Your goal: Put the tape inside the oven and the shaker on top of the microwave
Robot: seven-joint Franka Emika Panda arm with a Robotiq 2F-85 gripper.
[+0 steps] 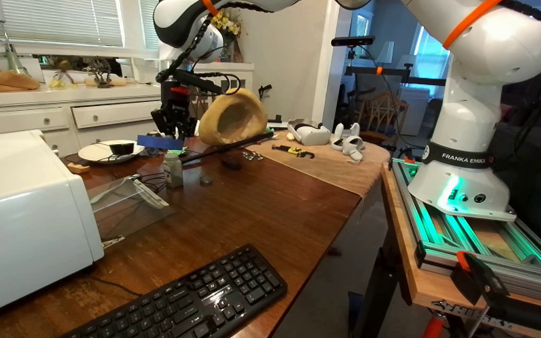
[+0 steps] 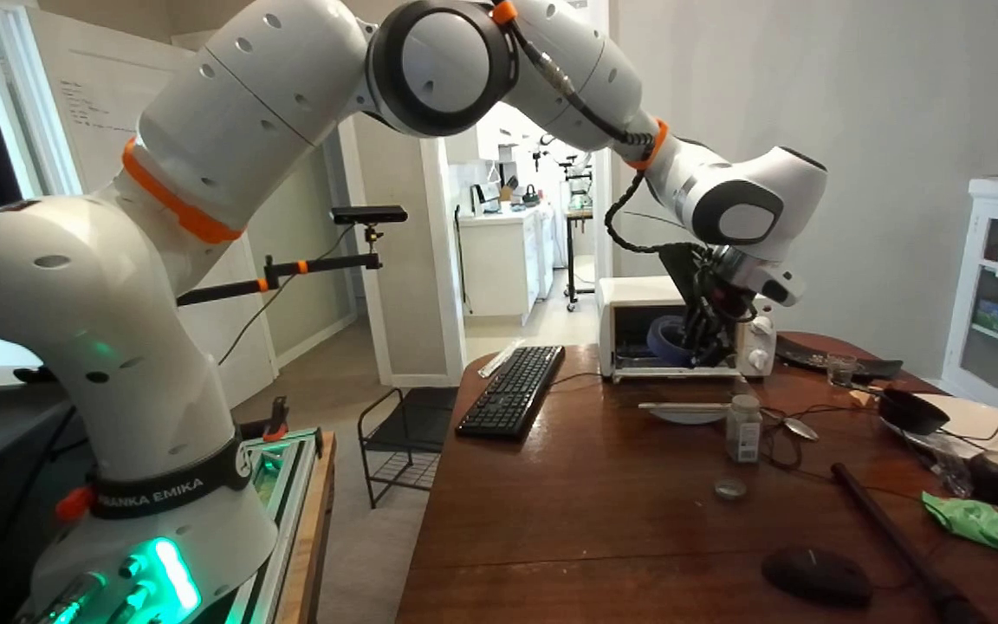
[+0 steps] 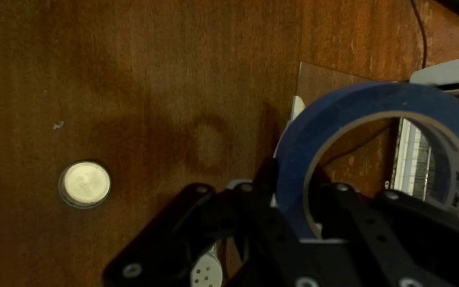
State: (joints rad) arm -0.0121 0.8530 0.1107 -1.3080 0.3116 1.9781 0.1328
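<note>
My gripper [image 3: 293, 179] is shut on the wall of the blue tape [image 3: 377, 99], one finger inside the ring and one outside. In an exterior view the tape [image 1: 160, 142] hangs edge-on above the table, near the shaker. The white oven [image 2: 655, 286] stands with its glass door [image 1: 129, 211] lowered. From another angle the gripper [image 2: 707, 347] and tape overlap its opening. No separate microwave shows apart from this appliance. The shaker [image 2: 743, 428], a small bottle, is upright on the table beside the door; its holed top [image 3: 206, 271] is partly covered by the gripper in the wrist view.
A black keyboard [image 2: 512, 390] lies near the oven. A small round lid [image 3: 85, 184], a mouse [image 2: 815, 576] and a long black rod [image 2: 897, 542] are on the table. Beyond the shaker are a plate [image 1: 96, 152], cables and a straw hat [image 1: 209, 124].
</note>
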